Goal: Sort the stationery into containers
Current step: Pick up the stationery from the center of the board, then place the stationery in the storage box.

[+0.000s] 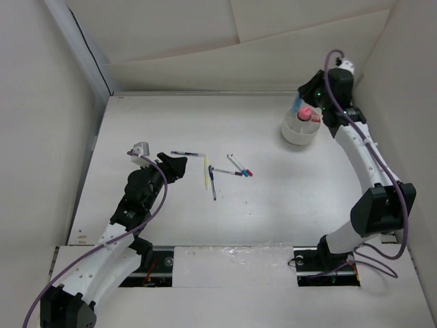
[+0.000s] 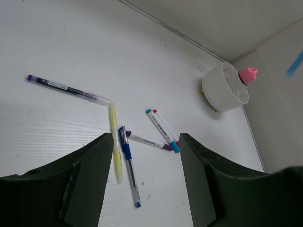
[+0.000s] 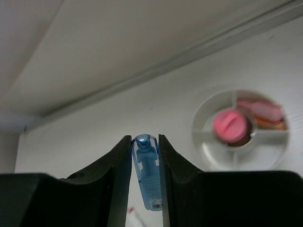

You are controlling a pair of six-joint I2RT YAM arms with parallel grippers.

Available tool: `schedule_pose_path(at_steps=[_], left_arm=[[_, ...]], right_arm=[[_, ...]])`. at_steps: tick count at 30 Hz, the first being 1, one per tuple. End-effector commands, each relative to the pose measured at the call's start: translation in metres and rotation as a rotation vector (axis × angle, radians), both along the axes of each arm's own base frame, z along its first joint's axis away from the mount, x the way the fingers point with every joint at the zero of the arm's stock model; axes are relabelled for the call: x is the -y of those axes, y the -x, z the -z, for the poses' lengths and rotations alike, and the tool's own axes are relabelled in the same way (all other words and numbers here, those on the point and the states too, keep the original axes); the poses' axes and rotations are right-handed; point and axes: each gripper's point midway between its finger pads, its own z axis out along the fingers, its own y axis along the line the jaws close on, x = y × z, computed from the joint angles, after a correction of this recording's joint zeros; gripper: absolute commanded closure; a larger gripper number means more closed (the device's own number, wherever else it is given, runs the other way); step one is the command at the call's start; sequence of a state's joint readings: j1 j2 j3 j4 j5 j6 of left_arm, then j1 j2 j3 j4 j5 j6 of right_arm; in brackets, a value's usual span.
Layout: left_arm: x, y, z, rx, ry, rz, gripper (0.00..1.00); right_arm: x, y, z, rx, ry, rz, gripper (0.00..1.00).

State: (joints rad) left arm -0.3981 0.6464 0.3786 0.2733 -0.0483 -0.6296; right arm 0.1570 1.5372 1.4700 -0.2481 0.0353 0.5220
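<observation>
The round white tub (image 1: 298, 130) with inner dividers stands at the back right; it holds a pink-capped glue stick (image 1: 305, 113) and pink and orange pieces (image 3: 265, 113). My right gripper (image 3: 145, 142) is shut on a short translucent blue piece (image 3: 147, 175), held in the air beside the tub (image 3: 208, 142); the blue piece shows in the top view (image 1: 296, 105). My left gripper (image 1: 176, 166) is open and empty, left of the pens. On the table lie a yellow pen (image 2: 114, 142), a blue pen (image 2: 129, 165), a purple-ended pen (image 2: 64, 87) and white pens with coloured caps (image 2: 163, 130).
White walls close in the table at the back and both sides. The tub (image 2: 227, 87) stands near the right wall and back corner. The pens lie clustered mid-table (image 1: 212, 178).
</observation>
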Motion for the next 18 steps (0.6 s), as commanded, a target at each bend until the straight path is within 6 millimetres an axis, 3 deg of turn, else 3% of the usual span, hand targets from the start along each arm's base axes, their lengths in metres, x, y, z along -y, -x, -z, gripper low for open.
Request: schedule_pose_path(at_steps=[1, 2, 6, 7, 9, 10, 13, 14, 18], left_arm=[[0.005, -0.002, -0.030, 0.079, 0.039, 0.016, 0.46], [0.005, -0.002, -0.030, 0.079, 0.039, 0.016, 0.46], [0.006, -0.005, -0.027, 0.070, 0.035, 0.016, 0.46], [0.006, -0.005, -0.027, 0.070, 0.035, 0.016, 0.46], [0.006, -0.006, -0.024, 0.061, 0.031, 0.016, 0.46], [0.006, -0.006, -0.024, 0.061, 0.031, 0.016, 0.46], [0.007, -0.008, -0.020, 0.051, 0.027, 0.016, 0.46], [0.007, -0.008, -0.020, 0.051, 0.027, 0.016, 0.46], [0.007, -0.012, -0.016, 0.039, 0.021, 0.007, 0.46]], right_arm=[[0.070, -0.035, -0.038, 0.125, -0.047, 0.235, 0.89], [0.098, -0.041, -0.036, 0.124, -0.035, 0.310, 0.89], [0.148, -0.068, -0.018, 0.101, -0.007, 0.479, 0.89], [0.153, -0.073, -0.022, 0.109, 0.008, 0.501, 0.89], [0.168, -0.083, -0.004, 0.079, 0.042, 0.558, 0.89], [0.172, -0.087, -0.005, 0.084, 0.058, 0.574, 0.89], [0.179, -0.099, 0.017, 0.045, 0.098, 0.597, 0.89], [0.175, -0.105, 0.029, 0.024, 0.115, 0.593, 0.89], [0.174, -0.112, 0.045, -0.002, 0.198, 0.627, 0.89]])
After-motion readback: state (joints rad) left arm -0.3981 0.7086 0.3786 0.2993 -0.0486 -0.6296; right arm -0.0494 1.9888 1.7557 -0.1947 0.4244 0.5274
